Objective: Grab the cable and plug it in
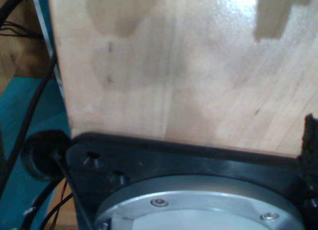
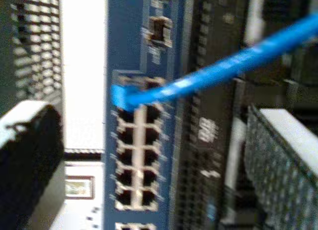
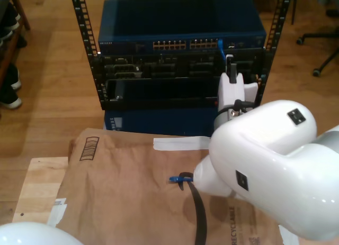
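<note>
While brown paper (image 3: 132, 197) covers the table (image 3: 37, 187), wood flooring (image 3: 53, 97) surrounds the rack (image 3: 180, 60).

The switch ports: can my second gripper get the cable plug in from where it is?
Probably yes. The cable plug already sits at a top port of the switch, with nothing between them; blur hides whether it is seated.

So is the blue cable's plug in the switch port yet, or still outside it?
Looks in: the blue cable ends with its plug at a top-row port of the switch. Blur hides whether it is fully seated.
</note>
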### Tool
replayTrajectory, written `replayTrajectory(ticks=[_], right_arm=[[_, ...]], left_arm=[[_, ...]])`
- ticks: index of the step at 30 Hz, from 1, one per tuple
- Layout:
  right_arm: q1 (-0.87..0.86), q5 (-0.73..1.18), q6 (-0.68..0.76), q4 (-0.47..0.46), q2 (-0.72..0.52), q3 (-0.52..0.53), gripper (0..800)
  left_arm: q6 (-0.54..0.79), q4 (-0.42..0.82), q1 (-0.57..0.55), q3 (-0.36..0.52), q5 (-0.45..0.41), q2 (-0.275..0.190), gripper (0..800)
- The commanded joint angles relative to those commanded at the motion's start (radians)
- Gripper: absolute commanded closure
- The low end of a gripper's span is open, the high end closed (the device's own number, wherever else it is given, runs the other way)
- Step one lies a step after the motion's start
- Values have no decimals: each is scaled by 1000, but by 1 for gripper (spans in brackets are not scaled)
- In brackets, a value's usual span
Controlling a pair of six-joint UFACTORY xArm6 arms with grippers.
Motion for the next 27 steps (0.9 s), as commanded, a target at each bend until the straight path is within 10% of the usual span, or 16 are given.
replayTrajectory(ticks=[11,20,27], right_arm=[[-140,249,-6,-278,-236,219,88],[-419,799,-17,-603,-437,212,4],[-540,1152,-15,-644,-512,126,4]], left_arm=[[0,0,0,0,0,0,1],[0,0,0,0,0,0,1],[0,2,0,0,2,0,1]])
